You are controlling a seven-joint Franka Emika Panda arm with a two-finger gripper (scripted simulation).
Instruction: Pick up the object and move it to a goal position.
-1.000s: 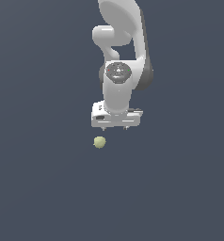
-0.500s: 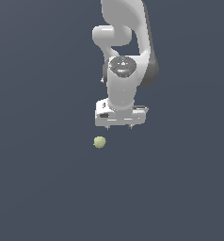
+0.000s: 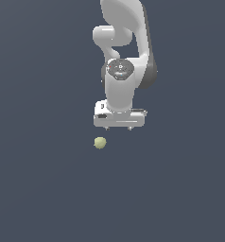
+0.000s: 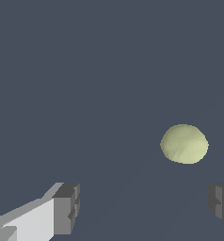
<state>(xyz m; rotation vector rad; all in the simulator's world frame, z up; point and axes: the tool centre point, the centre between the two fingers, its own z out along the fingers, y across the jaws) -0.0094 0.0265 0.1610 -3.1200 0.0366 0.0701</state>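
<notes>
Here the hand (image 3: 119,127) hangs spread wide and empty, the ball (image 3: 100,142) lying free just beside it.

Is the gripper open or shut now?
Open: the gripper fingers stand wide apart, holding nothing; the ball lies free.

A small, smooth, matte, pale yellow-green ball (image 3: 100,142) (image 4: 184,144) is sitting alone on the flat dark grey surface. It is lying just below the end effector (image 3: 118,128) and slightly toward the exterior view's left of it, apart from the fingertips and not between them, untouched.
</notes>
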